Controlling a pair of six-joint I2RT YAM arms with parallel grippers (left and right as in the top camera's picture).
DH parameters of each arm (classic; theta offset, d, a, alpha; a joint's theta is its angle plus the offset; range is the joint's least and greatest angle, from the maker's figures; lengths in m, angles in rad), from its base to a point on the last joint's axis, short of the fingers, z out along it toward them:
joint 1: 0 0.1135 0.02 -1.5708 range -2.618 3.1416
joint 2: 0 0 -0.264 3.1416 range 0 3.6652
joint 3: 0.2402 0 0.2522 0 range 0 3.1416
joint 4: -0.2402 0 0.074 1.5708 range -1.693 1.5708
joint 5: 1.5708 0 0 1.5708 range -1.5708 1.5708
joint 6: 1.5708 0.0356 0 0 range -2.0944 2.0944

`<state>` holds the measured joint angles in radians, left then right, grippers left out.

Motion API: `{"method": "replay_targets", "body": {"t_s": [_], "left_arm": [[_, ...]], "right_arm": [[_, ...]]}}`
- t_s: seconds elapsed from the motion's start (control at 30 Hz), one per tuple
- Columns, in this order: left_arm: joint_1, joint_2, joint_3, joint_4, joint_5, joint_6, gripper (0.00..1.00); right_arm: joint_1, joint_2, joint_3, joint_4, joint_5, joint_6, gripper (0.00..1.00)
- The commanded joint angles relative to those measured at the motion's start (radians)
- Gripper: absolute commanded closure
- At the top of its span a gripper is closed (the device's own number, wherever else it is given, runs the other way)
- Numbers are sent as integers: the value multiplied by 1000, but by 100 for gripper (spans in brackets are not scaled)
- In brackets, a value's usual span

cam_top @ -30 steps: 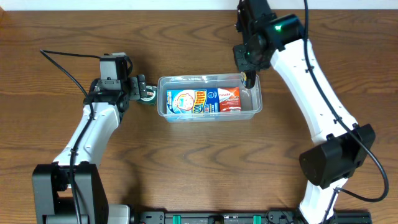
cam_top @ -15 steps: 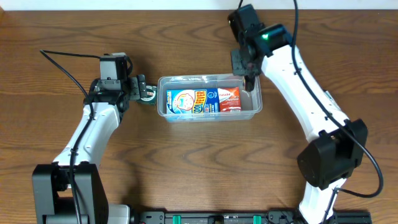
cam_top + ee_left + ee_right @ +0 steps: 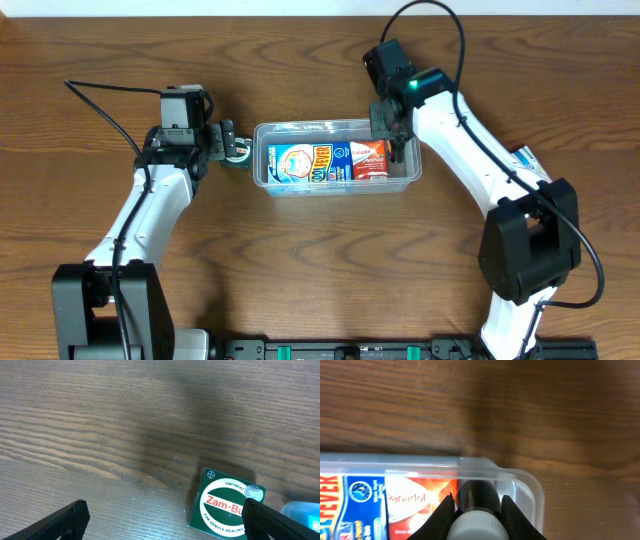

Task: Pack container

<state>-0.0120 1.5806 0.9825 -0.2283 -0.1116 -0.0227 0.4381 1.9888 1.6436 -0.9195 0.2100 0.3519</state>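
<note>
The clear plastic container [image 3: 410, 172] lies mid-table and holds a blue packet [image 3: 300, 163] and a red Panadol box [image 3: 370, 160]. My right gripper [image 3: 398, 143] is shut on a dark bottle with a white cap [image 3: 477, 510] and holds it over the container's right end [image 3: 530, 485], beside the Panadol box [image 3: 415, 502]. My left gripper [image 3: 228, 143] is open, just left of the container, over a green Zam-Buk box [image 3: 225, 505]; the box is off-centre, partly under the right finger in the left wrist view.
Bare wood tabletop [image 3: 320, 270] surrounds the container. A black cable [image 3: 100, 100] trails at the far left. A blue packet edge [image 3: 302, 512] shows at the right of the left wrist view.
My right gripper has moved left and down with the bottle, from the container's far right corner to over its right end. The left arm has not moved.
</note>
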Motion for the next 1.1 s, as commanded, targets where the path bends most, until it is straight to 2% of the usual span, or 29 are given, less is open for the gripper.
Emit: {"method": "replay_targets", "body": {"t_s": [0.0,0.27,0.6,0.77,0.9,1.07], "left_arm": [[3,5,16,-3,-4,-1,2],[3,5,16,-3,-4,-1,2],[3,5,16,-3,-4,-1,2],[3,5,16,-3,-4,-1,2],[3,5,16,-3,-4,-1,2],[3,5,16,-3,-4,-1,2]], "right_arm": [[7,-23,-32,25,19,14,78],[8,-23,-61,46,19,14,73],[8,-23,-61,37,18,14,50],[8,-24,-61,37,18,14,50],[8,-31,-61,37,19,14,55],[6,-65,-53,42,48,-13,53]]}}
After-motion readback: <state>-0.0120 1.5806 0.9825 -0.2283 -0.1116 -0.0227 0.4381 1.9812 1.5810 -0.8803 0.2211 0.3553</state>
